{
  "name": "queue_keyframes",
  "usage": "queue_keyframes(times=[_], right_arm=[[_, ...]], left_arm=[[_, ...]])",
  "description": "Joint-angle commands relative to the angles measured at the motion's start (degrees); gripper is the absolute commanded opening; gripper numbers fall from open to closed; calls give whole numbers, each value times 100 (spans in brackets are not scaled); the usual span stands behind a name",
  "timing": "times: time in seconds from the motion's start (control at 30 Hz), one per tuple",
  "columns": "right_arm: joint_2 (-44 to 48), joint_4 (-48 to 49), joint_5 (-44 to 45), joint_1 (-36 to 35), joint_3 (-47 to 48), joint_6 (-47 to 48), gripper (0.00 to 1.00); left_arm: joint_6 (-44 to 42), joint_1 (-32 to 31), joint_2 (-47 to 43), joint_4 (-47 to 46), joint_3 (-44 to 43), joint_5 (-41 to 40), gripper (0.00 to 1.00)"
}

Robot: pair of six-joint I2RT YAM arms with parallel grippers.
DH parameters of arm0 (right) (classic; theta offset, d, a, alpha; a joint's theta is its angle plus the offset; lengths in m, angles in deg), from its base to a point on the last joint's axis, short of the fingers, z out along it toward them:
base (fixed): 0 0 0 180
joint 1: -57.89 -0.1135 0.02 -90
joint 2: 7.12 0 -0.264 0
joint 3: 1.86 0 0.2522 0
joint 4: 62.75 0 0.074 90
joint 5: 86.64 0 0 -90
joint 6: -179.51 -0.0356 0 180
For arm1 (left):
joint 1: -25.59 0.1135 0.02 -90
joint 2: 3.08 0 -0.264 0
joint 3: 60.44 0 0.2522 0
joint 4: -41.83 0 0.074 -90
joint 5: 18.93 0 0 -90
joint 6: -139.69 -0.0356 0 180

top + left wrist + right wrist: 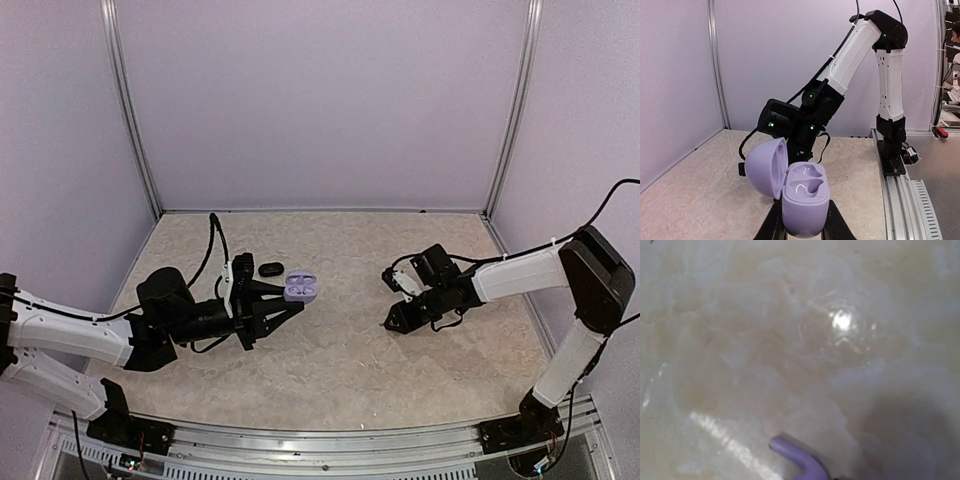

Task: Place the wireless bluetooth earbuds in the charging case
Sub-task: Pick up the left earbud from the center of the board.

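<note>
Left pincer (295, 298): clenched on the lavender charging case (300, 287). One black finger (771, 227) presses each side of the case's lower half. The pincer is held out in front of the left arm, above the table (350, 380).
Charging case: sits right between the left pincer's fingertips, its upper half sticking out past them. In the left wrist view it stands roughly upright, with two hollow seats (805, 182) facing the camera.
Lid (767, 167): swung open on its hinge and standing up beside the case body, with its hollow inside showing.
Right pincer (395, 320): low over the table and angled down toward it. It is well apart from the left pincer, with bare tabletop between the two. Its own fingers do not show in the right wrist view and the top view is too small, so I cannot tell whether it is released or clenched.
Lavender earbud (800, 460): only a curved lavender piece shows, at the bottom edge of the right wrist view, close up at the right pincer's end. The blurred table lies behind it. Whether it is gripped or not cannot be told. It is well apart from the charging case.
Black oval case (270, 269): shut, lying on the table just beside the left pincer on its far side, near the lavender case.
</note>
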Motion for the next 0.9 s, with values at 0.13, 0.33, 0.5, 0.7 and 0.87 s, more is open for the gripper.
queue_keyframes(times=[0.13,0.33,0.5,0.7,0.87], right_arm=[[-345,-177,180,-159,287,63,25],[-385,-326,440,-250,421,236,20],[-336,-505,737,-341,481,414,18],[-16,-414,881,-507,448,607,15],[483,-268,1022,-643,449,921,13]], left_arm=[[-89,-44,15,80,-85,-44,0],[-76,-44,44,54,-77,-58,0],[-69,-37,42,36,-63,-97,0],[-31,-18,82,-64,-32,-57,0],[39,51,135,-218,32,80,0]])
